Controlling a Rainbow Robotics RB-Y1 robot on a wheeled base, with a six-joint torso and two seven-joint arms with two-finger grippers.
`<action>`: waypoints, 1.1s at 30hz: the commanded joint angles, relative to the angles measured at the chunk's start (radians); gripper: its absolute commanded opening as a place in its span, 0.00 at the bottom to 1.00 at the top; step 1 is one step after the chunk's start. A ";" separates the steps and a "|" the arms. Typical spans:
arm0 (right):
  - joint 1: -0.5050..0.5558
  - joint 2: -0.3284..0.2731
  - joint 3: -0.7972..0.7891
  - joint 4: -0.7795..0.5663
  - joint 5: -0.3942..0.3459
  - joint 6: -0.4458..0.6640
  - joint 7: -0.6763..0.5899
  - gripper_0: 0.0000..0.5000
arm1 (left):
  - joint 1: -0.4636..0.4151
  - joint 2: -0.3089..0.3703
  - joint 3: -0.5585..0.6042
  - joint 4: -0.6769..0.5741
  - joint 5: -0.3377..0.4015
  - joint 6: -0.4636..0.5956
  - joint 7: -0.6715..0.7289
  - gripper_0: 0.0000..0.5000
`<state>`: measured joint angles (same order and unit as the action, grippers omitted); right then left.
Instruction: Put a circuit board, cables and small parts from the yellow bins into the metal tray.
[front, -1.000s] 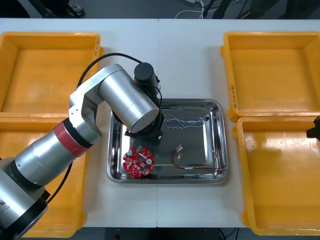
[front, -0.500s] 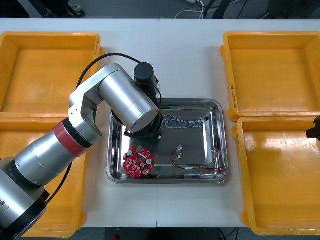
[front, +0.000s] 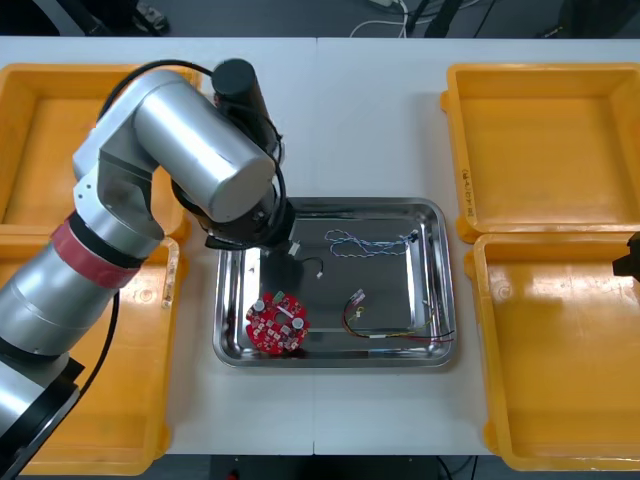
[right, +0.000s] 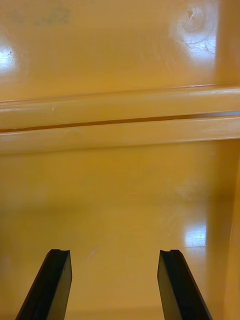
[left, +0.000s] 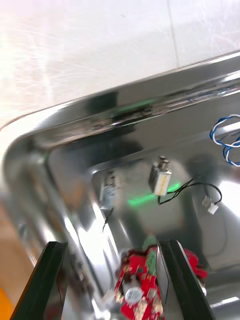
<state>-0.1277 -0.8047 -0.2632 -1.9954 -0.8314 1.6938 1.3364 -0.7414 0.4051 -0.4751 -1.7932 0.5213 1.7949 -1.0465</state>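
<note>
Jaws spread, empty: my left gripper over shiny metal tray, right gripper over yellow bin. Round red circuit board, blue-white cable, small metal part inside; seems nearly done.

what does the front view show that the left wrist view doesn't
Front view, beyond the wrist's: all four yellow bins, the red and yellow cable lying near-right in the metal tray, the left arm reaching over the tray's far left corner, and the right arm parked at the right edge. Left wrist view, beyond the front's: the left gripper, fingers open, above the tray's far left part. Both: the tray, the board, the blue and white cable and a small metal part with a black lead.
</note>
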 joint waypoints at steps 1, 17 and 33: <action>0.011 -0.042 -0.034 -0.006 -0.006 -0.008 0.004 1.00 | -0.044 0.067 0.092 -0.097 0.042 0.078 -0.040 1.00; 0.011 -0.042 -0.034 -0.006 -0.006 -0.008 0.004 1.00 | 0.033 0.221 0.345 -0.215 0.152 0.125 -0.124 1.00; 0.011 -0.042 -0.034 -0.006 -0.006 -0.008 0.004 1.00 | 0.280 0.334 0.606 -0.290 0.186 0.125 -0.360 1.00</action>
<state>-0.1255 -0.8047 -0.2634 -1.9945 -0.8318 1.6938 1.3364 -0.5201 0.6829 0.0701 -2.0329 0.6973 1.9139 -1.3676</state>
